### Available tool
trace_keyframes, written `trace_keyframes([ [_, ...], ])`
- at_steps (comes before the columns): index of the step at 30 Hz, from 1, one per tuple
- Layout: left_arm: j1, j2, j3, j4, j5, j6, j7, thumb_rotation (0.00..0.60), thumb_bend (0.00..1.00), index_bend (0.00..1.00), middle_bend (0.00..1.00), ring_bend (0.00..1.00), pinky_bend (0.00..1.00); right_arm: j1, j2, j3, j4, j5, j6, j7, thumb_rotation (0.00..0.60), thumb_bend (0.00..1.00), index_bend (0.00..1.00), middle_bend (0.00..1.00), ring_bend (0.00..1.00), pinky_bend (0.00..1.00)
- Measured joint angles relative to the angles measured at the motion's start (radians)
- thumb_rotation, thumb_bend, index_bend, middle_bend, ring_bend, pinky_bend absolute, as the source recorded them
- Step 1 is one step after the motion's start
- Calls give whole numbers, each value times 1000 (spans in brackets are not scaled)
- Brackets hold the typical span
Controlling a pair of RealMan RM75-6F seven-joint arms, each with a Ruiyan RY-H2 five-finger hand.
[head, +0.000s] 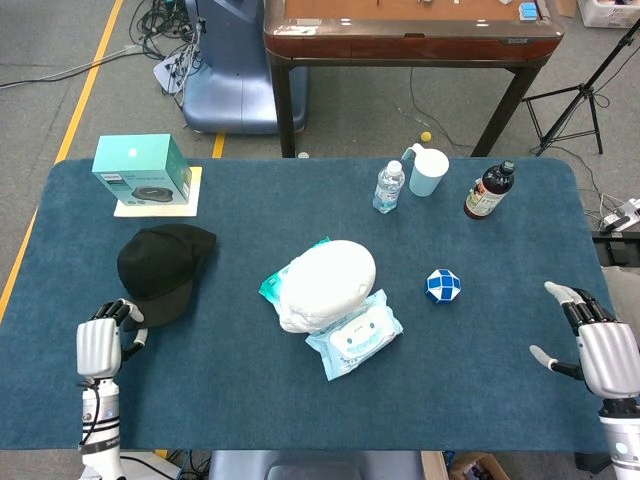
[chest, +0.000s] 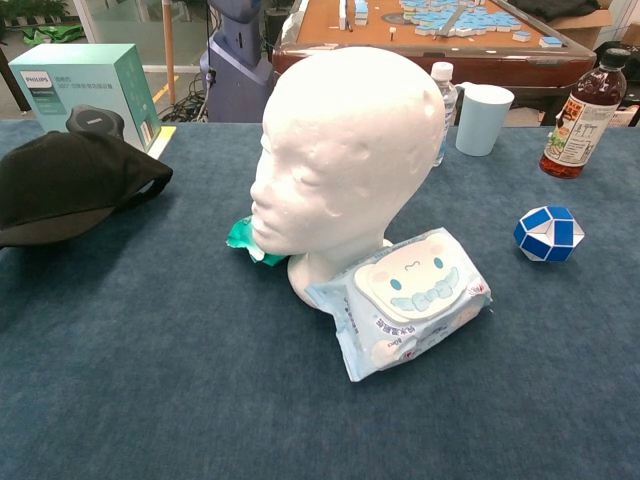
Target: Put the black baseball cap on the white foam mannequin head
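Observation:
The black baseball cap lies on the blue table at the left; the chest view shows the cap with its brim tipped up. My left hand is at the table's near left edge, its fingers curled around the brim's near edge. The white foam mannequin head stands at mid-table, and in the chest view the head faces left, bare. My right hand hovers at the near right edge with fingers apart, holding nothing.
A pack of wipes leans against the head's base, and a green packet lies on its other side. A teal box sits behind the cap. Water bottle, cup, dark bottle and blue-white puzzle ball stand to the right.

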Motion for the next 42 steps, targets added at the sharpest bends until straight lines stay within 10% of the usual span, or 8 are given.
trace_keyframes([
  [42,-180,112,-65,126,155,253,-8,600,429,821,588,493,497,-5,3,2,0,-5,13,9,600,0,164,233,180,416],
])
